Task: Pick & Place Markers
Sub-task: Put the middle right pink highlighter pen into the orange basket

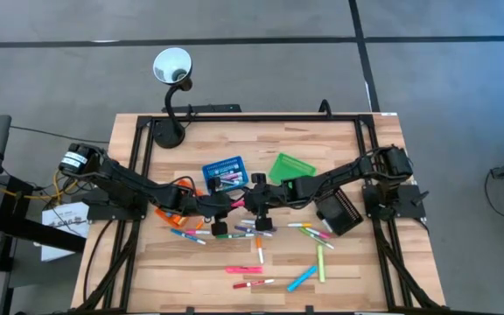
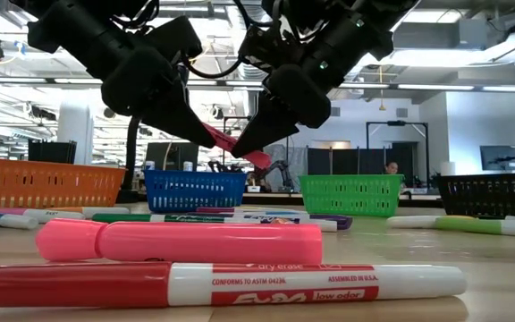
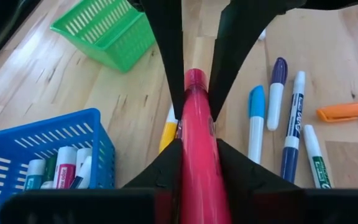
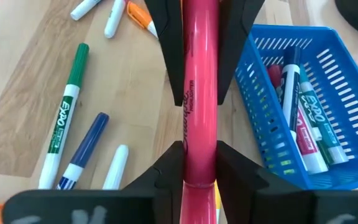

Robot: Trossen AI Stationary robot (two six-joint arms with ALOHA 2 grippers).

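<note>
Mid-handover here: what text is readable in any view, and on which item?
"Expo", "low odor", "dry erase", "CONFORMS TO ASTM D4236": red marker lying nearest in the low view.
"EXPO": green marker on the table.
"EXPO": markers in the blue basket.
Script on the pink marker, gripped by both left hand and right hand: "Sharpie", "HIGHLIGHTER".
Other barrels: too small.

My two black grippers, left (image 2: 206, 134) and right (image 2: 250, 148), both pinch one glossy pink marker (image 4: 200, 93). The blue mesh basket (image 4: 328, 124) holds white-barrelled pens. On pale wood lie a green-capped marker (image 4: 67, 115), a navy one (image 4: 82, 152), and an orange one (image 3: 347, 111).
</note>
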